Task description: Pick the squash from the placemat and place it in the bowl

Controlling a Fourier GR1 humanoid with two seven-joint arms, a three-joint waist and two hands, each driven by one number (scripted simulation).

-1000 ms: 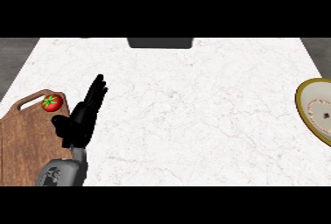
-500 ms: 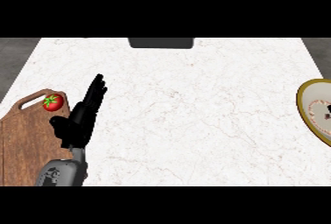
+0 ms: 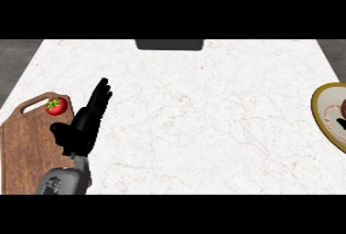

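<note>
No squash or placemat shows plainly in the head view. A yellow-rimmed bowl (image 3: 323, 119) is cut off by the right edge. Inside it lies a reddish-brown thing (image 3: 342, 108), mostly out of frame, so I cannot name it. A small black shape (image 3: 341, 122) beside it looks like part of my right hand; the rest is hidden. My left hand (image 3: 82, 125) rests open at the left, fingers straight and pointing away, holding nothing.
A wooden cutting board (image 3: 27, 151) lies along the left edge under my left forearm. A red tomato (image 3: 56, 105) sits near its handle hole. A dark rectangular object (image 3: 169, 44) sits at the counter's far edge. White marble counter (image 3: 202, 119) spans the middle.
</note>
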